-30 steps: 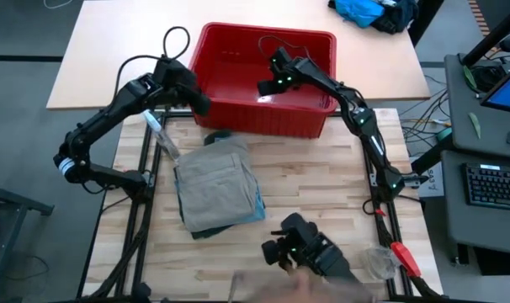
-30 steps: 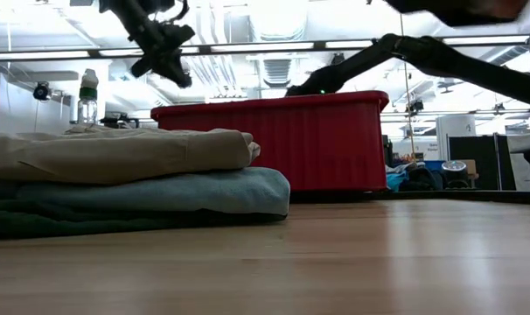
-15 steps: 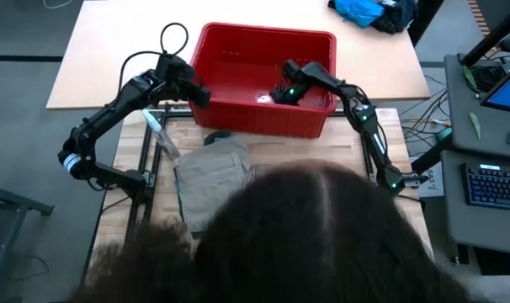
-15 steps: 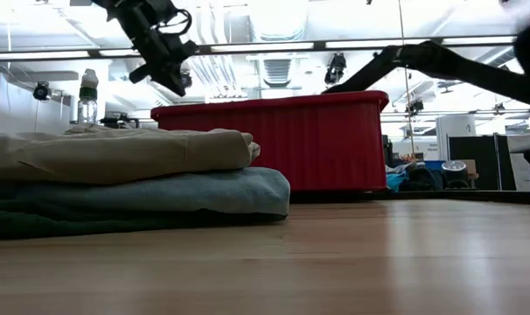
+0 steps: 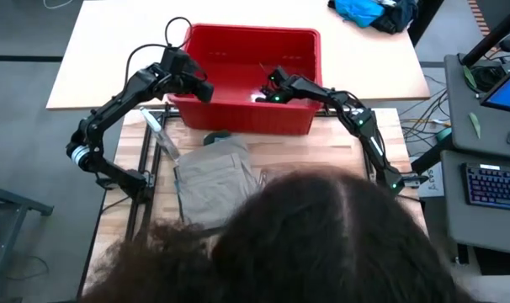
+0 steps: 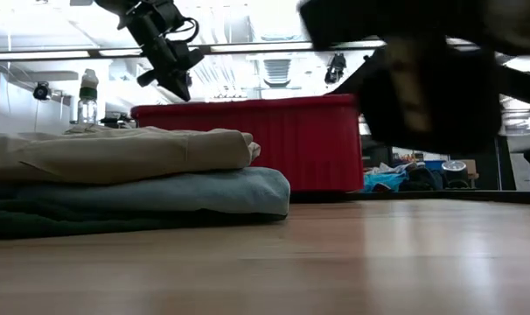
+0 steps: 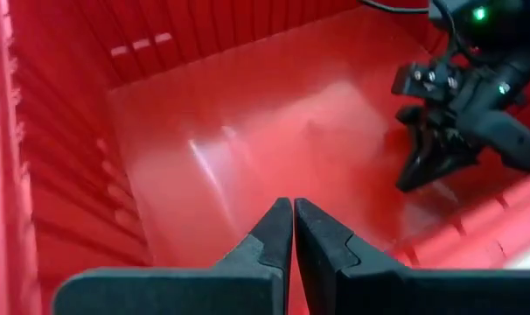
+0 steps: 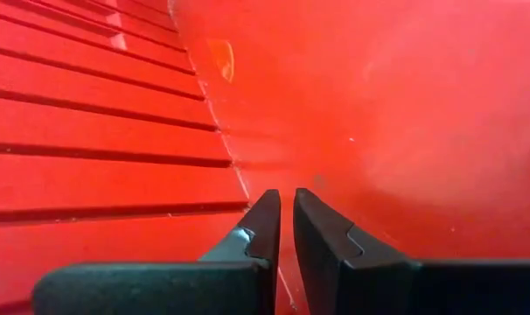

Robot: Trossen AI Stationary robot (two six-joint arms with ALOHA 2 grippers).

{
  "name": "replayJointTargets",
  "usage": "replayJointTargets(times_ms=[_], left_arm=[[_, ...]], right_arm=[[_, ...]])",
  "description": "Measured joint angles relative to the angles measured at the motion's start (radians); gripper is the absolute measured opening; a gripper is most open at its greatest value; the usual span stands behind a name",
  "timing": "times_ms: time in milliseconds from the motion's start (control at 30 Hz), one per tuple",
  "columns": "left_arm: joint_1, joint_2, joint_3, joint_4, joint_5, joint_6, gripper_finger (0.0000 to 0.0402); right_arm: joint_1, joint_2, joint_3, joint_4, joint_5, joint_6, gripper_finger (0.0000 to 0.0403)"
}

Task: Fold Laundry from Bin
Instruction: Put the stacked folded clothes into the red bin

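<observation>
The red bin [image 5: 238, 122] stands at the table's far edge; both wrist views show its bare red floor and ribbed walls. My left gripper [image 7: 292, 214] hangs shut above the bin's left inside [image 5: 201, 87], clear of the rim in the low view [image 6: 173, 83]. My right gripper [image 8: 286, 206] is shut, low inside the bin's right half [image 5: 266, 91]. The laundry lies folded in one stack on the table: a khaki piece [image 6: 116, 153] on top, light blue denim [image 6: 160, 192] under it, dark green [image 6: 38, 223] at the bottom. My right gripper points slanting down from the table's right side. In the left wrist view its fingertips [image 7: 415, 179] stand at the bin's floor [image 7: 370, 188] close to the near wall. Whether they touch the floor or the wall, I cannot tell.
A person's head of dark hair [image 5: 305, 236] covers the near half of the high view, and a dark blurred shape [image 6: 422, 79] crosses the low view. A bottle [image 5: 160, 135] lies at the table's left. A bright blue cloth heap [image 5: 364, 10] sits far right.
The bin has slid toward the table's left edge. My right gripper has sunk deeper into it and tipped flatter. My left gripper has gone toward the far side and a little down, now over the bin's inside. A person's head has come in over the near table.
</observation>
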Motion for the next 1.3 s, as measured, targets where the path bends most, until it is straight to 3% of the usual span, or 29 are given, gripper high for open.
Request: replayJointTargets(times_ms=[267, 300, 400, 467, 700, 833, 1033, 1300], left_arm=[[0.001, 0.041, 0.076, -0.022, 0.023, 0.083, 0.0], [0.002, 0.051, 0.086, -0.022, 0.072, 0.109, 0.0], [0.025, 0.094, 0.127, -0.036, 0.36, 0.164, 0.0], [0.028, 0.135, 0.166, -0.061, 0.439, 0.16, 0.0], [0.029, 0.283, 0.354, -0.252, 0.437, 0.319, 0.0], [0.029, 0.337, 0.451, -0.301, 0.441, 0.385, 0.0], [0.029, 0.338, 0.522, -0.301, 0.443, 0.447, 0.0], [0.026, 0.335, 0.534, -0.327, 0.451, 0.452, 0.0]], right_arm=[[-0.022, -0.005, 0.014, -0.215, 0.117, -0.089, 0.0027], [-0.031, -0.005, 0.023, -0.226, 0.12, -0.089, 0.0027], [-0.061, -0.005, 0.073, -0.246, 0.171, -0.111, 0.0027], [-0.087, -0.005, 0.125, -0.246, 0.185, -0.119, 0.0027], [-0.126, -0.071, 0.351, -0.323, 0.239, -0.219, 0.0027], [-0.134, -0.183, 0.29, -0.308, 0.224, -0.259, 0.0027], [-0.1, -0.33, 0.279, -0.455, 0.201, -0.428, 0.0027], [-0.025, -0.445, 0.259, -0.54, 0.287, -0.479, 0.0027]])
